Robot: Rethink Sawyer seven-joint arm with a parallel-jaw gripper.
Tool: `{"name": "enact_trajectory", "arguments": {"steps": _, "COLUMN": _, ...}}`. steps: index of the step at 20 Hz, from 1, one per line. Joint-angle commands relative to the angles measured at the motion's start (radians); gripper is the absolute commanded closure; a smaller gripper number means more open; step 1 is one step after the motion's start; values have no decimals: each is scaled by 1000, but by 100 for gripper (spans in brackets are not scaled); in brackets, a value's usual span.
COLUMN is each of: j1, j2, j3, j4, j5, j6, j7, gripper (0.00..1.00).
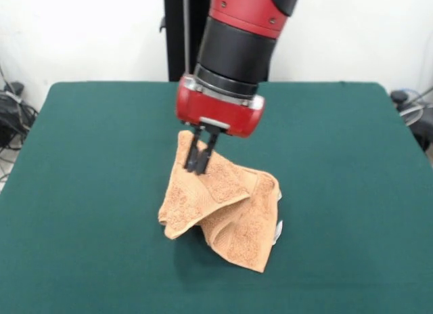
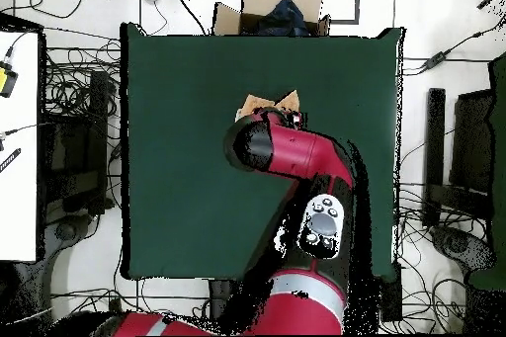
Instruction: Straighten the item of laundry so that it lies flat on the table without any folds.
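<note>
- The red and black robot arm (image 1: 233,50) comes down from the top, pretty much over the middle of the dark green felt-like tabletop (image 1: 81,192).
- Its gripper (image 1: 199,164), with two thin black jaws, is pinched together above a small orange-tan terry towel (image 1: 223,209).
- The towel lies crumpled on the tabletop, folded over itself.
- There's a small white tag (image 1: 278,231) poking out at the towel's right edge.
- Some dark cables (image 1: 13,114) are bunched off the tabletop's left side, in front of a white wall.
</note>
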Motion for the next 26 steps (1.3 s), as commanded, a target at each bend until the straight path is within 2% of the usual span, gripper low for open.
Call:
{"name": "enact_trajectory", "arguments": {"steps": 1, "j1": -24, "j2": 19, "j3": 52, "j4": -58, "j5": -65, "j6": 105, "j7": 30, "gripper": 100}}
{"name": "enact_trajectory", "arguments": {"steps": 5, "j1": -6, "j2": 51, "j3": 30, "j4": -96, "j5": -38, "j6": 80, "j7": 113, "gripper": 100}}
{"name": "enact_trajectory", "arguments": {"steps": 16, "j1": 39, "j2": 102, "j3": 2, "j4": -151, "j5": 21, "j6": 29, "j7": 228, "gripper": 100}}
{"name": "enact_trajectory", "arguments": {"steps": 19, "j1": 77, "j2": 129, "j3": -42, "j4": -155, "j5": 77, "j6": 17, "j7": 315, "gripper": 100}}
{"name": "enact_trajectory", "arguments": {"steps": 26, "j1": 130, "j2": 173, "j3": -128, "j4": -157, "j5": 197, "j6": 40, "j7": 385, "gripper": 100}}
